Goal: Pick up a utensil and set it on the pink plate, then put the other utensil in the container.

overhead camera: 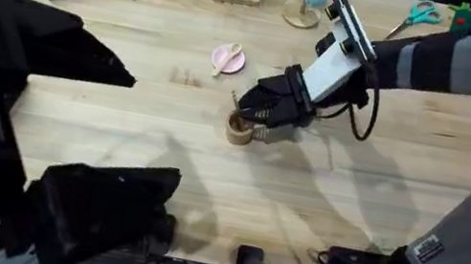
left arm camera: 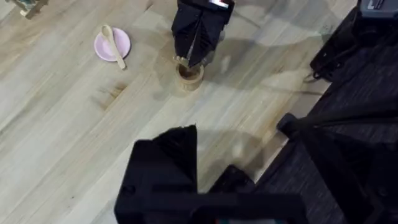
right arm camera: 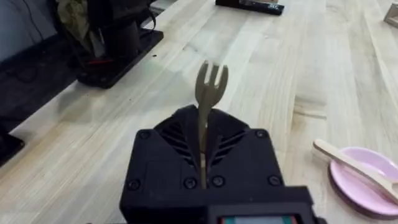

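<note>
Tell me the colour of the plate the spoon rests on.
Pale pink plate; clearest in the left wrist view.

Pale wooden table (overhead camera: 119, 131), dark floor

Pale wooden fork (right arm camera: 210, 87), pale spoon (left arm camera: 113, 44) (on pink plate (left arm camera: 102, 48)), tan-brown cup (left arm camera: 188, 77).
</note>
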### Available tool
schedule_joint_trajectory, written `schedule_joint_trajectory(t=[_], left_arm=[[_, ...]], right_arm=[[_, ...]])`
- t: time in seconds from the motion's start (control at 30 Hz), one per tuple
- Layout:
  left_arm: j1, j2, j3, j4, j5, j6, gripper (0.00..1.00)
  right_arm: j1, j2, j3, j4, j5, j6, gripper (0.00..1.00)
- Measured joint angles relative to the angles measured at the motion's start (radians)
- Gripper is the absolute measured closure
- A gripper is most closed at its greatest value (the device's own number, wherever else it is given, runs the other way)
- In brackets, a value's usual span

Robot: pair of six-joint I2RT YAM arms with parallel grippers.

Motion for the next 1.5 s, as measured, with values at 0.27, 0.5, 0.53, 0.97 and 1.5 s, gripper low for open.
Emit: schedule_joint_trajectory(t=[0.27, 0.5, 0.53, 0.97, 1.5], left_arm=[[0.0, 0.0, 0.0, 0.0, 0.0, 0.0, 0.007], [0.0, 0.0, 0.0, 0.0, 0.0, 0.0, 0.007], [0.0, 0.0, 0.0, 0.0, 0.0, 0.0, 0.007], [0.0, 0.0, 0.0, 0.0, 0.0, 0.0, 0.007], [0.0, 0.0, 0.0, 0.0, 0.0, 0.0, 0.008]], right_arm=[[0.0, 0.0, 0.0, 0.0, 0.002, -0.003, 0.944], [0.0, 0.0, 0.0, 0.002, 0.002, -0.005, 0.874], [0.0, 0.0, 0.0, 0.002, 0.002, -0.005, 0.864], [0.0, 0.0, 0.0, 0.003, 0.003, -0.006, 0.759], [-0.004, 0.0, 0.0, 0.007, 0.002, 0.006, 0.149]])
